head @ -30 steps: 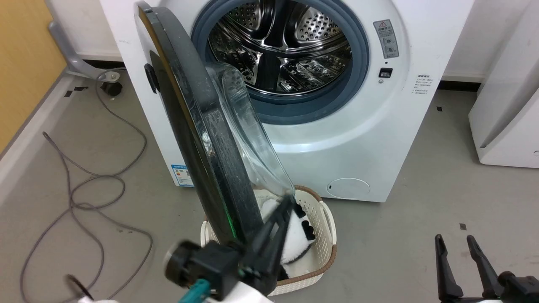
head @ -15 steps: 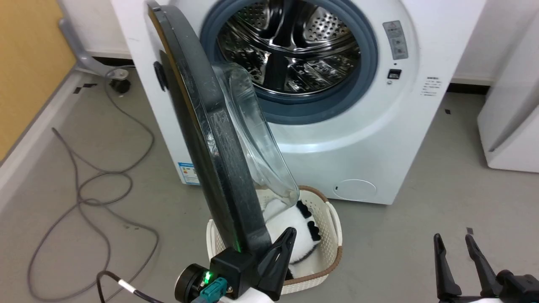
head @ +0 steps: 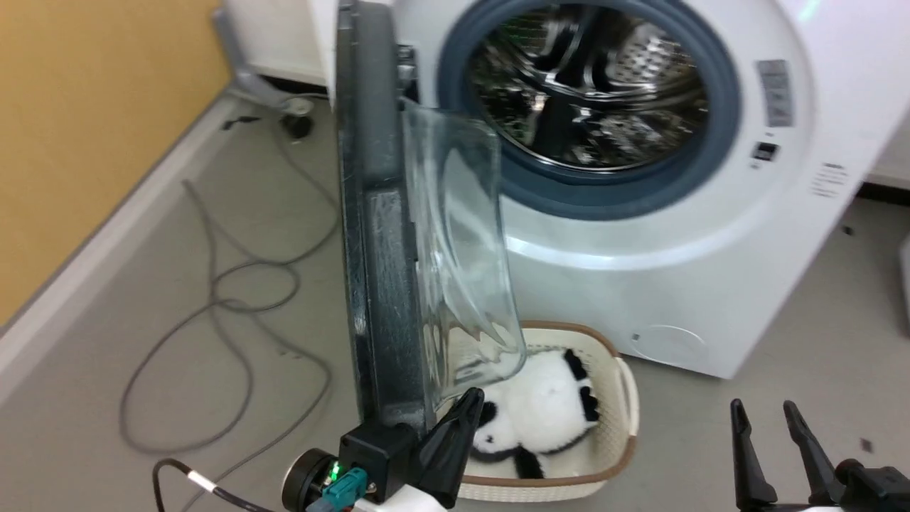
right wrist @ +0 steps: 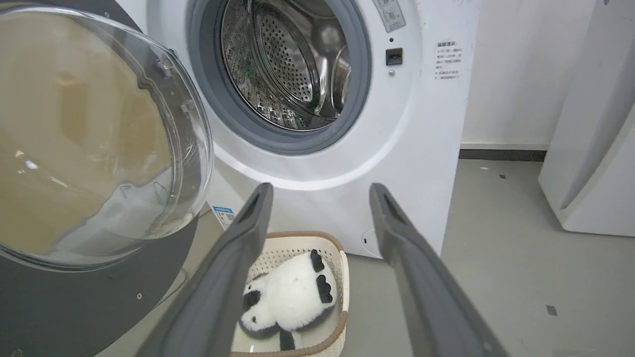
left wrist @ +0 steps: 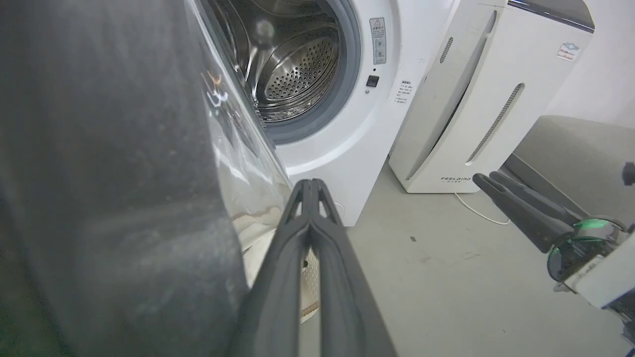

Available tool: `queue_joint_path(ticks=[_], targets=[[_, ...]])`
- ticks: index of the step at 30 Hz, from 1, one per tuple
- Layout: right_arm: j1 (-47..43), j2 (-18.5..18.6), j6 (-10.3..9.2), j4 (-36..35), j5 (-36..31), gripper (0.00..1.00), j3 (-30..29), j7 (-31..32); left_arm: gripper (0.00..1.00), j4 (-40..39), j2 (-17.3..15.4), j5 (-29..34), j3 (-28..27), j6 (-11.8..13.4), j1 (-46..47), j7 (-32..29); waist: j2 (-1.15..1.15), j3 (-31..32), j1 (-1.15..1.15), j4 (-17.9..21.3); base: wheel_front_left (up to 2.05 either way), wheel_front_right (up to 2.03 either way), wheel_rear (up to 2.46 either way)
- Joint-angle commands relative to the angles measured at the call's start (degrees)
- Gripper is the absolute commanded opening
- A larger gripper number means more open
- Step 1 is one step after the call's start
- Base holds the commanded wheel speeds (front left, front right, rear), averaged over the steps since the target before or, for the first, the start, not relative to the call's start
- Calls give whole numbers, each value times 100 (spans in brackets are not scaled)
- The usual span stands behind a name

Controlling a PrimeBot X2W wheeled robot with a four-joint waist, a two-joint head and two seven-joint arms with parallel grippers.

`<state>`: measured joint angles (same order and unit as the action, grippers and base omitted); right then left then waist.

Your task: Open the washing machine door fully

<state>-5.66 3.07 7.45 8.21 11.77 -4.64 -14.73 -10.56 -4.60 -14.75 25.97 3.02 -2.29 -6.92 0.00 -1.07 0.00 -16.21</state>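
Though washing machine door point(head: 377, 270) partway open: left gripper point(left wrist: 310, 184) fingers pinched together beside its rim; right gripper point(right wrist: 320, 191) fingers apart, empty.

left claw point(head: 470, 397): fingers point(left wrist: 292, 248) pressed flat together, no gap, angled up and slightly right from its black wrist block point(head: 377, 455). right claw point(head: 762, 409): fingers spread in a V, pointing up, well right of left claw.

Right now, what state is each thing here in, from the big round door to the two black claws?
Round black-rimmed glass washing machine door: swung open, edge-on.
Perforated steel drum: no laundry visible.
Cream plastic basket: holding plush panda.
Left gripper: shut, beside door.
Right gripper: open, empty.
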Motion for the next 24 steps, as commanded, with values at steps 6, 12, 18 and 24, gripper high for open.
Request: queue_joint_path(ticks=[6,12,18,24], targets=[[21,-19,3,17,2,100,44,-26,0,92,-146,-100,-398,195,119,122,0,-63,0,-662,0,0,0],[57,-19,3,20,-37,100,81,-25,0,122,-290,-140,-722,331,168,229,0,-169,0,-959,0,0,0],[98,-19,3,-47,-152,100,64,25,0,113,-444,-243,-1142,461,260,362,0,-334,0,-1094,0,0,0],[198,-19,3,-196,-285,100,82,170,0,181,-743,-346,-1794,660,348,545,0,-607,0,-1037,0,0,0]])
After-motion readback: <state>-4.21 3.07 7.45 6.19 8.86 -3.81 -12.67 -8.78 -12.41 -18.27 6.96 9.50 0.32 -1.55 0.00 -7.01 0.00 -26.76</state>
